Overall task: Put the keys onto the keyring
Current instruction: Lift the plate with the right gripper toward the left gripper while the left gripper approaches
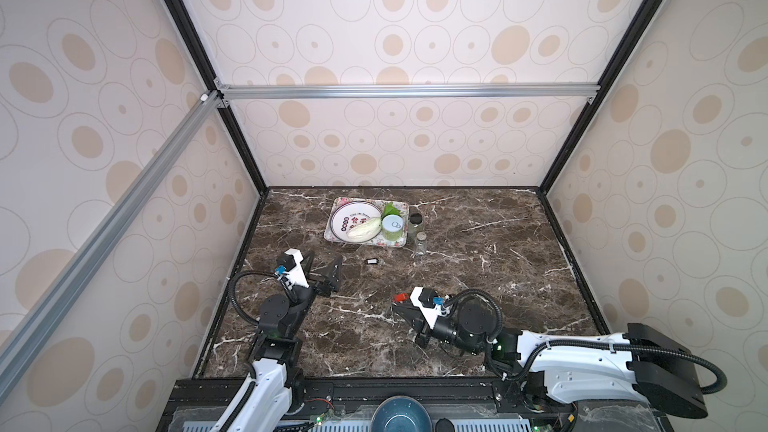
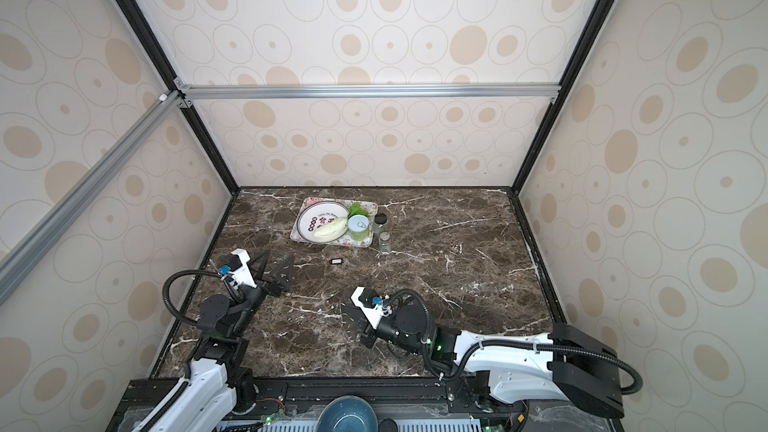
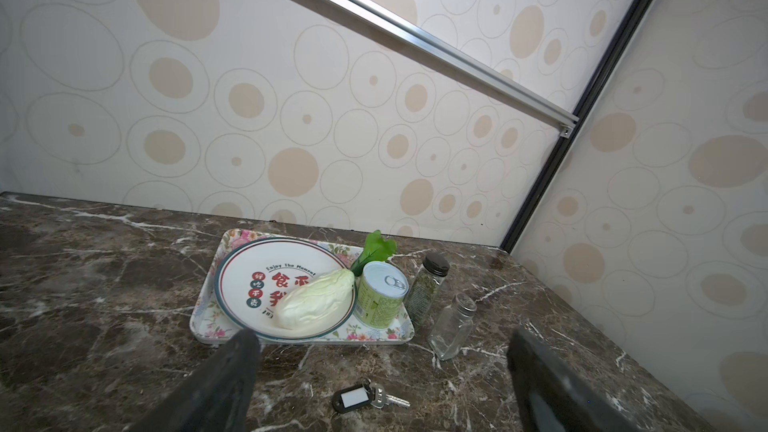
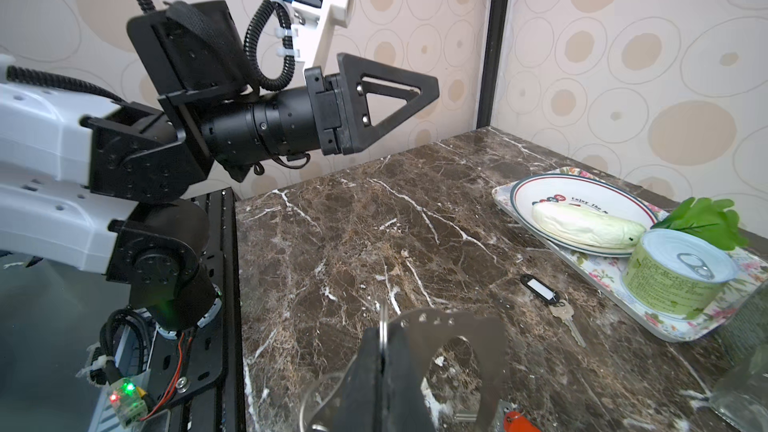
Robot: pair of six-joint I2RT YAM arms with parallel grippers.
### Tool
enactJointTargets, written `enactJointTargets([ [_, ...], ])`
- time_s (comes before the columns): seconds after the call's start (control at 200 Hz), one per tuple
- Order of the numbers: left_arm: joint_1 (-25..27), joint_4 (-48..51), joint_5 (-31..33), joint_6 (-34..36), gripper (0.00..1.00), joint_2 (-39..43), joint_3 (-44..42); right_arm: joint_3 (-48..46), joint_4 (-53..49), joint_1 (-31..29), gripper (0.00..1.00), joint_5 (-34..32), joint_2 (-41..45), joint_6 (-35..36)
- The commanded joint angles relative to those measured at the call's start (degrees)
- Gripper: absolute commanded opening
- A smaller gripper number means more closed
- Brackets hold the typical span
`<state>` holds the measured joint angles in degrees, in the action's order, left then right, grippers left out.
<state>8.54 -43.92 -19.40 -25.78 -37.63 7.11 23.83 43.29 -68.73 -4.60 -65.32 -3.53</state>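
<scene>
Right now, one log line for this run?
left gripper open | right gripper shut on keyring | black-tagged key loose on table | red tag at right gripper

I am operating in a robotics test cell: the marble-look worktop (image 1: 478, 284) is boxed in by wallpapered panels (image 1: 415, 14) set in black frame posts (image 1: 619, 56), with a bare aluminium rail (image 1: 407, 91) across the back. The left arm (image 1: 272, 311) and right arm (image 1: 582, 351) stand on a black base plate (image 1: 415, 388) at the front edge, with exposed wiring (image 4: 183, 367) and lit status lamps (image 4: 122, 392). A floral tray (image 3: 374, 336) holding a plate (image 3: 237, 276), a can (image 3: 380, 305) and a mock cabbage (image 3: 311, 305), with two spice jars (image 3: 426, 292) beside it, serves as kitchen props.
</scene>
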Motion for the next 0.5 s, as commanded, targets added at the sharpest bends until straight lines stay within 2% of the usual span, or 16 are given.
enactJointTargets([
  [0.0,1.4,-8.2,-3.9,3.3,0.87,-0.1,-0.5,-1.0,6.8,0.3,0.00,0.5,1.0,0.4],
  [0.095,2.1,-8.6,-2.6,4.9,0.86,0.6,-1.1,-2.0,8.4,0.4,0.00,-1.1,1.0,-0.3],
  [0.23,2.1,-1.5,-5.2,5.4,0.89,0.4,2.6,-1.3,5.7,0.3,0.00,-1.9,1.7,-1.9],
  [0.39,2.1,-2.8,-7.2,3.3,1.00,-0.8,3.1,-0.1,5.0,0.3,0.00,-2.7,0.8,-1.7],
  [0.495,2.1,-0.6,-6.5,3.5,1.00,-1.3,4.0,3.2,-1.8,0.4,0.00,-6.5,0.5,0.5],
])
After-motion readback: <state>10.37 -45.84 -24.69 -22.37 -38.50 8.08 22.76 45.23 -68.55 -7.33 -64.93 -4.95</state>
